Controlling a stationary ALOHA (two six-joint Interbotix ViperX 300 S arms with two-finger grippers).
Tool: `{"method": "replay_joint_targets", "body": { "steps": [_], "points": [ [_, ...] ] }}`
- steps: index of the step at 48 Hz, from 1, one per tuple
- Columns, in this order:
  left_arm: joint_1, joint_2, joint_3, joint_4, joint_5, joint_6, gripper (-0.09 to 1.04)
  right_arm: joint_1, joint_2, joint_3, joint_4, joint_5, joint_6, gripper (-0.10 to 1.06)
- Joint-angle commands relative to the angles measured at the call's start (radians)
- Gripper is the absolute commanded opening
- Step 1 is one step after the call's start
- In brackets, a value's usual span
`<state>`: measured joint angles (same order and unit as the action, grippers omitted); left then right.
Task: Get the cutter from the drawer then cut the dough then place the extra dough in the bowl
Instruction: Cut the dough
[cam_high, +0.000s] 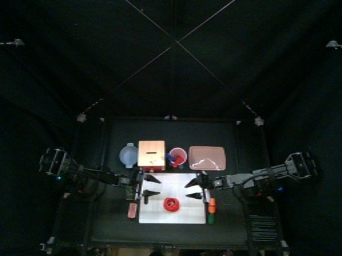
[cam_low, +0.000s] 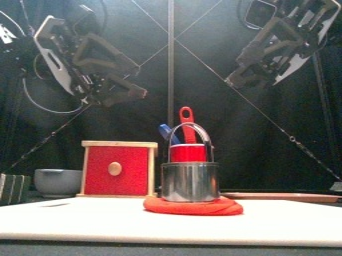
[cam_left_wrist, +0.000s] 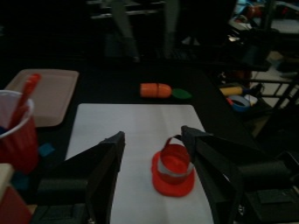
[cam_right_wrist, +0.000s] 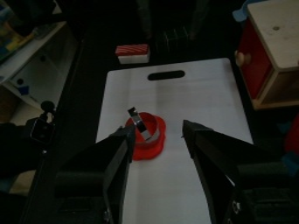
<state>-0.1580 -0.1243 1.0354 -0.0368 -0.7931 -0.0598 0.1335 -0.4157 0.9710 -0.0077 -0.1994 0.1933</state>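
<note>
Left pincer (cam_left_wrist: 152, 136) and right pincer (cam_right_wrist: 156, 129) gape on either side of cutter (cam_low: 190, 180), seemingly on dough (cam_low: 194, 207).

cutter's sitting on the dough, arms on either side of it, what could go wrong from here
1. The cutter stands on the dough; lifting it may drag dough up with it.
2. The left gripper and right gripper, jaws open, hover over opposite sides of the board and could collide.
3. The bowl sits beside the wooden box; carried dough might clip the box.
</note>
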Motion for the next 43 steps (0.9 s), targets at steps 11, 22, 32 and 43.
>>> {"method": "replay_joint_targets", "body": {
  "steps": [11,22,32,43],
  "points": [
    [-0.250,0.232,-0.117,-0.469,-0.192,0.244,0.90,0.014,0.064,0.074,-0.034,-0.210,-0.012,0.83],
    [-0.390,0.324,-0.232,-0.753,-0.224,0.439,0.90,0.026,0.166,0.034,-0.118,-0.232,-0.002,0.83],
    [-0.449,0.353,-0.270,-0.916,-0.236,0.489,0.90,0.029,0.218,0.025,-0.135,-0.307,0.000,0.83],
    [-0.456,0.407,-0.304,-0.974,-0.244,0.491,0.90,0.032,0.307,0.005,-0.140,-0.383,0.000,0.83]
  ]
}}
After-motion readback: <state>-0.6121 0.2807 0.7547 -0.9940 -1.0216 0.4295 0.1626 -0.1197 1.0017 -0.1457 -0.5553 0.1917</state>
